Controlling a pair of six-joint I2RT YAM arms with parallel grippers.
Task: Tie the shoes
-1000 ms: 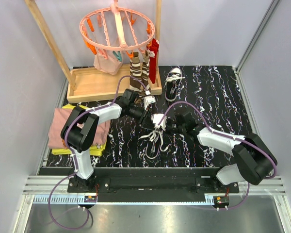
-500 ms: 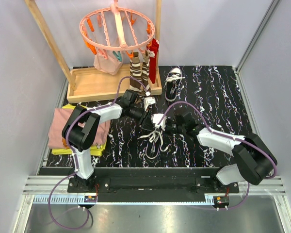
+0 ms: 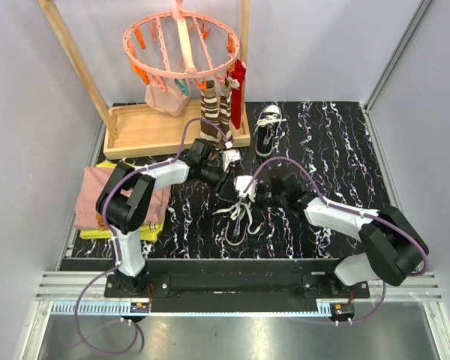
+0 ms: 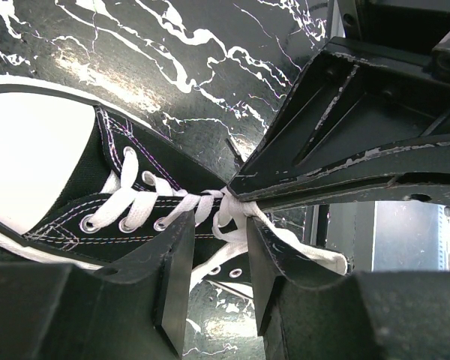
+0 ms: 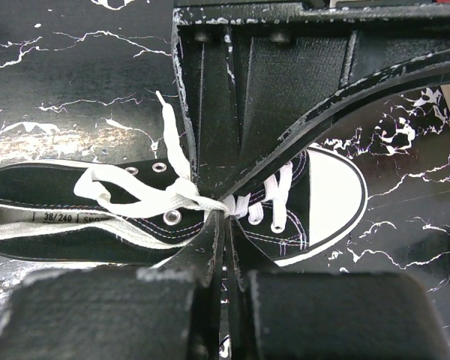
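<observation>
A black shoe (image 3: pixel 244 189) with a white toe cap (image 4: pixel 30 150) lies mid-mat, its white laces (image 3: pixel 236 221) trailing toward the near edge. My right gripper (image 5: pixel 226 214) is shut on the lace crossing over the tongue, also seen as the right gripper (image 3: pixel 258 193) beside the shoe. My left gripper (image 4: pixel 219 234) faces it, open, with a lace strand (image 4: pixel 232 225) running loosely between its fingers. From above, the left gripper (image 3: pixel 229 180) is at the shoe's far-left side. A second shoe (image 3: pixel 268 127) stands at the back.
A wooden rack base (image 3: pixel 154 129) stands at the back left, with a pink peg hanger (image 3: pixel 181 45) above it. Brown striped socks (image 3: pixel 214 112) and a red sock (image 3: pixel 238 86) hang from the hanger. Folded clothes (image 3: pixel 97 196) lie at the mat's left edge.
The left gripper's jaws have spread wider around the lace. The right gripper keeps its pinch, and the shoe has barely shifted.
</observation>
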